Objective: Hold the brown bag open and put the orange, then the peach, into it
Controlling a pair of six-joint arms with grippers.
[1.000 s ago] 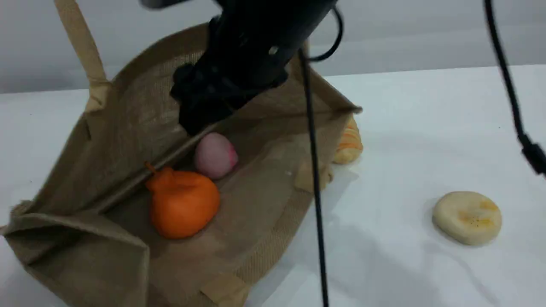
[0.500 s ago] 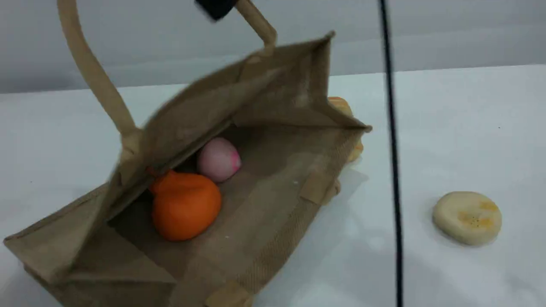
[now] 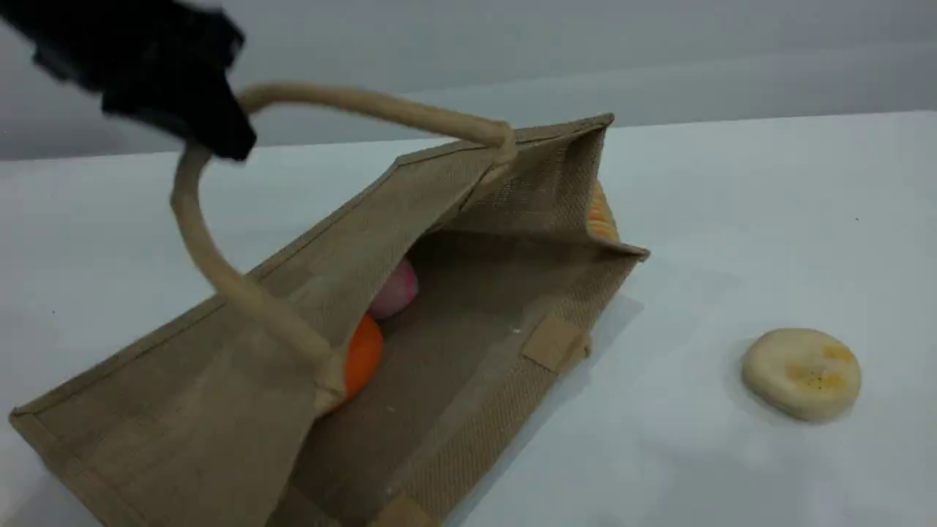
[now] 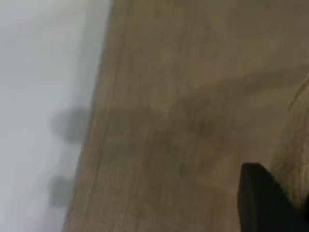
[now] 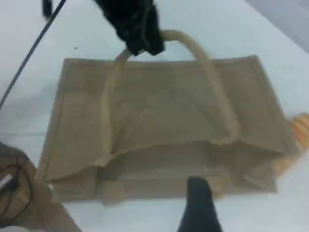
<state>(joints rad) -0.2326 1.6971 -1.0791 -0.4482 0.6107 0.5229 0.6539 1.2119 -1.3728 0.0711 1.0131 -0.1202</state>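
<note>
The brown bag (image 3: pixel 219 395) lies on its side on the table, its mouth toward the right. My left gripper (image 3: pixel 219 139) is shut on the upper beige handle (image 3: pixel 366 106) above the bag's left part, also seen from the right wrist camera as left gripper (image 5: pixel 142 46) on the handle (image 5: pixel 212 72). Inside the mouth, the orange (image 3: pixel 364 355) and the peach (image 3: pixel 397 289) peek out from under the upper wall. One right fingertip (image 5: pixel 199 193) hangs above the bag (image 5: pixel 164 111), apart from it; the other finger is out of frame. The left wrist view is filled with bag fabric (image 4: pixel 183 106).
A striped bread roll (image 3: pixel 600 216) sits behind the bag's right corner, also visible as the roll (image 5: pixel 297 130). A pale yellow flat disc (image 3: pixel 801 373) lies on the white table (image 3: pixel 768 219) to the right.
The right arm and its cable have left the scene view. My left gripper moved down with the handle, and the bag's upper wall dropped over the fruits, covering most of the orange.
</note>
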